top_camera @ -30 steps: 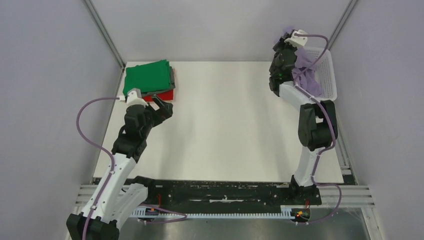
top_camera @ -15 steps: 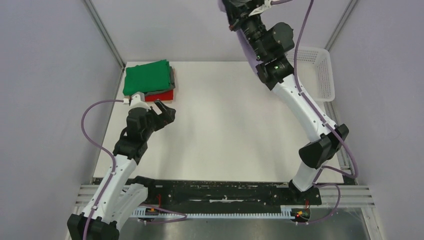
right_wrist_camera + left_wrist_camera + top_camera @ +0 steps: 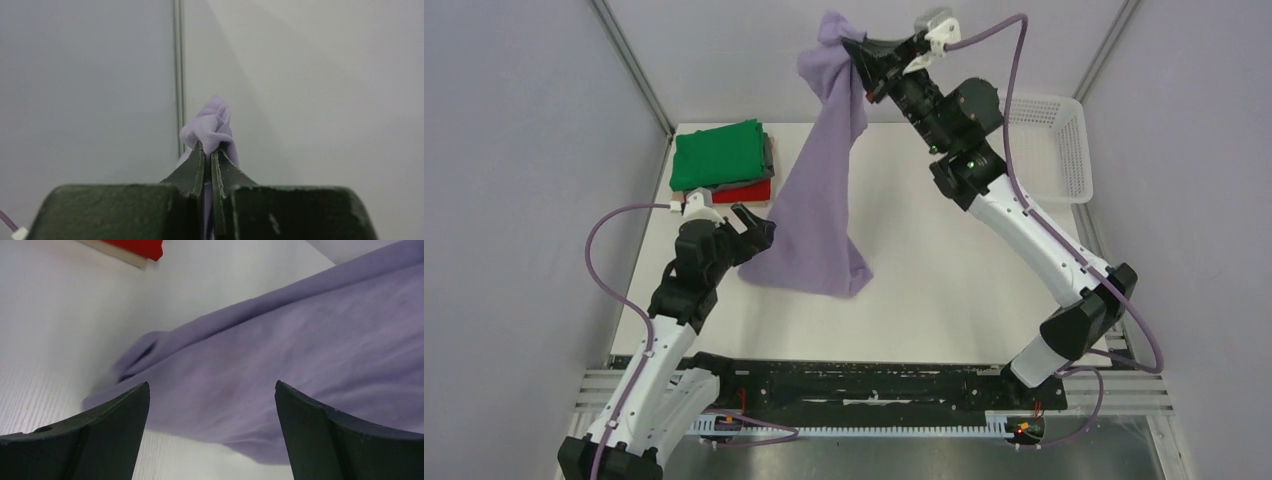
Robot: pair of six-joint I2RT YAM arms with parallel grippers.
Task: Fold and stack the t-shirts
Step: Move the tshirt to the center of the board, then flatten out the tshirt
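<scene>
My right gripper [image 3: 860,60] is raised high over the table's back middle, shut on a bunch of the lavender t-shirt [image 3: 821,205]. The shirt hangs down from it and its lower end lies on the white table. The pinched bunch shows between the jaws in the right wrist view [image 3: 212,125]. My left gripper [image 3: 754,222] is open and empty, low over the table, right at the shirt's lower left edge [image 3: 280,365]. A folded stack sits at the back left: green t-shirt [image 3: 719,153] on top, a grey one [image 3: 769,152] under it, a red one [image 3: 749,191] at the bottom.
A white mesh basket [image 3: 1056,140] stands at the back right, with nothing showing in it. Grey walls and metal frame posts close in the table on three sides. A corner of the red shirt shows in the left wrist view [image 3: 140,247].
My right arm lifted the lavender shirt out of the basket and swung it up and left, so it now hangs over the table's middle. My left gripper shifted slightly toward it.
</scene>
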